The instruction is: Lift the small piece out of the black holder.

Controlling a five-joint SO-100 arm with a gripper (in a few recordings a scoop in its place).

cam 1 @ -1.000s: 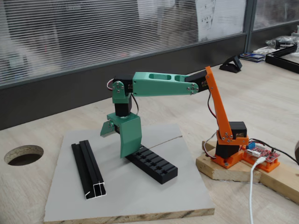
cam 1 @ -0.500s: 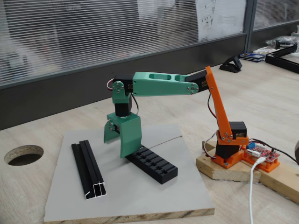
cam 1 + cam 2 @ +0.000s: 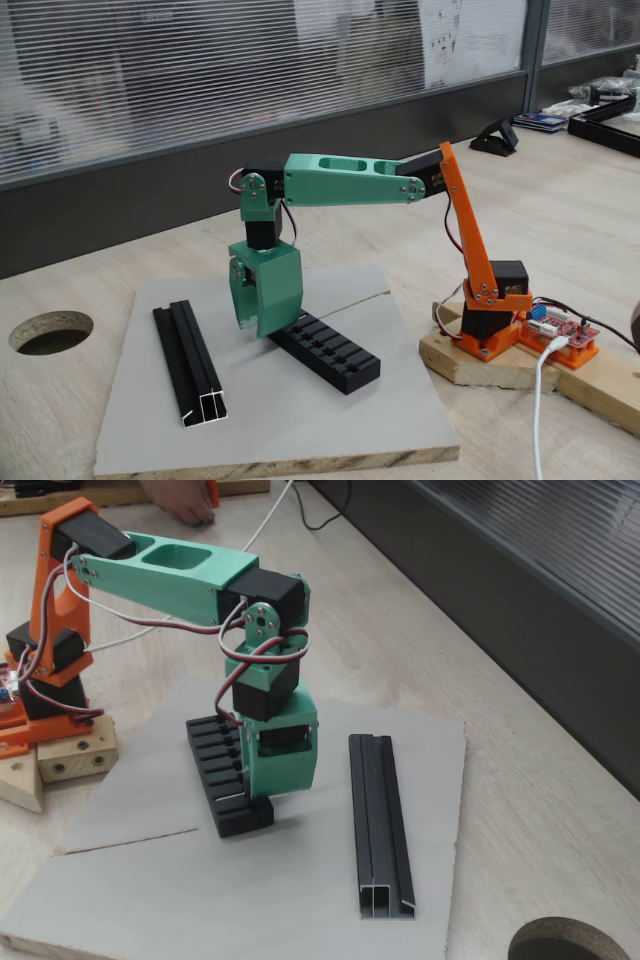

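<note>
Green gripper poised at the far end of the black holder, jaws partly open and closing for pinching; the small piece, presumably between them, is too small to discern.

A big window with closed grey blinds stands over a dark low wall behind the light wooden bench, which has a round hole.
</note>
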